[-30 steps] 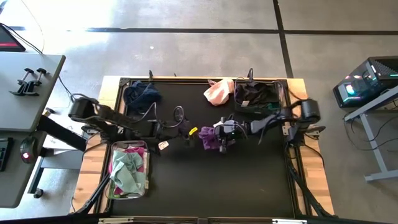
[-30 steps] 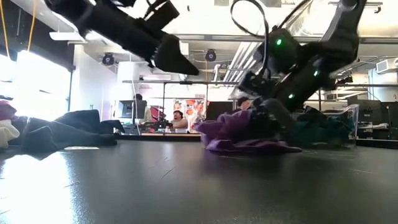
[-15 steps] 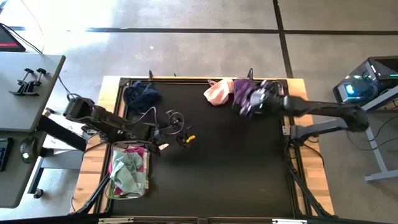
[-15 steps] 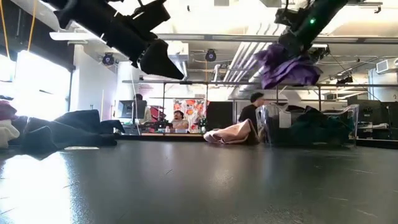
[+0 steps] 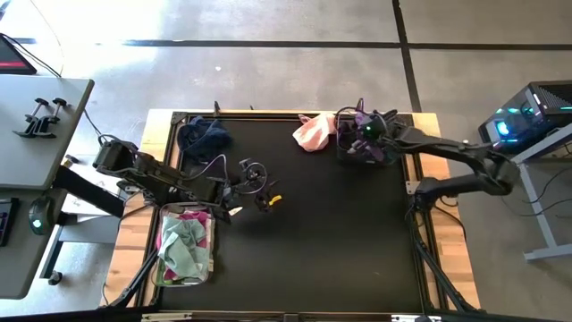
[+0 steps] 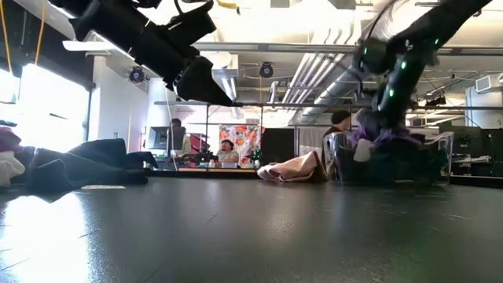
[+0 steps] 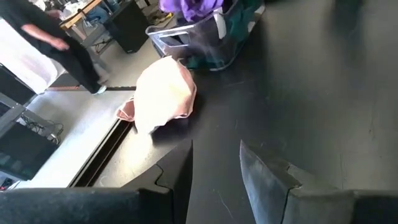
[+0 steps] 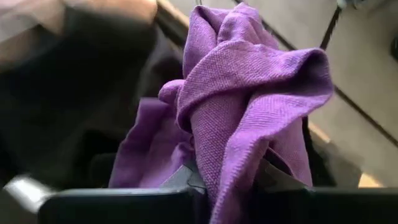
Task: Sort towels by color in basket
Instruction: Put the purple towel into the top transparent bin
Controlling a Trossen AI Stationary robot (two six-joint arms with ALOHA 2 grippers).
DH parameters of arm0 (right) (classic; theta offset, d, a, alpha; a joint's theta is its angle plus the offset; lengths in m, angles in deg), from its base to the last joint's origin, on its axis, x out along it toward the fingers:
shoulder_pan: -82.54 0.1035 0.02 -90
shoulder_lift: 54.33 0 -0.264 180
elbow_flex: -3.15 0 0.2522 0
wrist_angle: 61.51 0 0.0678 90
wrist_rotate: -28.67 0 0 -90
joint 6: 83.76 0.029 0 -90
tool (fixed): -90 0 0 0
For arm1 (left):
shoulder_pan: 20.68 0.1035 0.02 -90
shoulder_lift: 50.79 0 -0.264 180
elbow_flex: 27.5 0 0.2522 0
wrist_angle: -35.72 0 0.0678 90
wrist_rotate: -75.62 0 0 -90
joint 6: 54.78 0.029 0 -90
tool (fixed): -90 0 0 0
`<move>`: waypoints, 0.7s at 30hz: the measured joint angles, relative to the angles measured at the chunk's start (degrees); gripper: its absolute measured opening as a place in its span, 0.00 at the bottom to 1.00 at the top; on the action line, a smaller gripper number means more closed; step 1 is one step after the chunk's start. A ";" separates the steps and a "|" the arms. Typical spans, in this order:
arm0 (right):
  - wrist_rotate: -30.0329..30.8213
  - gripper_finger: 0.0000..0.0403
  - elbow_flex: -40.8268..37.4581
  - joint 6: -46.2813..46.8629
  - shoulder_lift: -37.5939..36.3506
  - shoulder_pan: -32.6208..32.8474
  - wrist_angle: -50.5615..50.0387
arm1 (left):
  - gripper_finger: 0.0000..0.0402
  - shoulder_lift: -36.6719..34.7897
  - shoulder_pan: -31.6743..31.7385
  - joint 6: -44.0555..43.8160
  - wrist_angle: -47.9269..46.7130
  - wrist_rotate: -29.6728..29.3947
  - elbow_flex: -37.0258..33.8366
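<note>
I've got the right gripper (image 5: 365, 134) over the clear bin (image 5: 391, 154) at the far right corner of the table, and it's clamped on the purple towel (image 8: 249, 106). The wrist camera shows the cloth bunched up and pinched between the fingers, draping down past them. From table height the towel hangs at about the level of the bin's rim, with dark cloths (image 6: 409, 161) already lying inside.

What matters for the drop: the bin sits directly below the towel, so I judge the release is a straight downward affair, no sideways travel needed. The bundle hangs with its long side roughly vertical, so it should fall in a heap, not spread. One loose flap could catch the near wall of the bin, I'd watch that.

Just beside the bin, toward the left arm, lies the pink towel (image 5: 314, 132) on the table, touching or nearly touching the bin wall. The right arm is clearly the nearer one for it.

The left gripper (image 5: 257, 182) hovers above the middle-left of the table, fingers apart and holding nothing. Near it sits the other bin (image 5: 158, 251) with teal and magenta cloths, and a navy towel (image 5: 203, 136) lies at the far left corner.
</note>
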 joint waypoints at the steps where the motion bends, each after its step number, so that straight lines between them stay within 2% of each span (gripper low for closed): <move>1: -0.08 0.10 -0.49 0.10 1.43 -0.84 0.38 | 0.30 0.00 0.00 0.00 -0.05 0.00 0.00; 4: -0.64 0.17 -0.66 -0.43 5.25 -2.97 0.59 | 0.30 0.00 0.00 0.01 0.13 0.00 0.00; 7: -4.03 0.27 1.25 -3.16 7.04 -4.81 -0.15 | 0.30 0.00 0.00 -0.04 0.07 0.00 0.00; 10: -7.01 0.38 5.53 -5.17 6.82 -6.07 -3.36 | 0.30 0.00 0.00 -0.06 0.07 0.00 0.00; 13: -7.34 0.48 11.80 -5.09 5.73 -6.36 -11.55 | 0.30 0.00 0.00 -0.07 0.09 0.00 0.00; 18: -7.41 0.53 22.90 3.02 5.06 -6.34 -28.29 | 0.30 0.00 0.00 -0.07 0.09 0.01 0.00; 21: -7.35 0.52 26.35 6.37 5.02 -5.86 -32.99 | 0.30 0.00 0.00 -0.09 0.26 0.01 0.00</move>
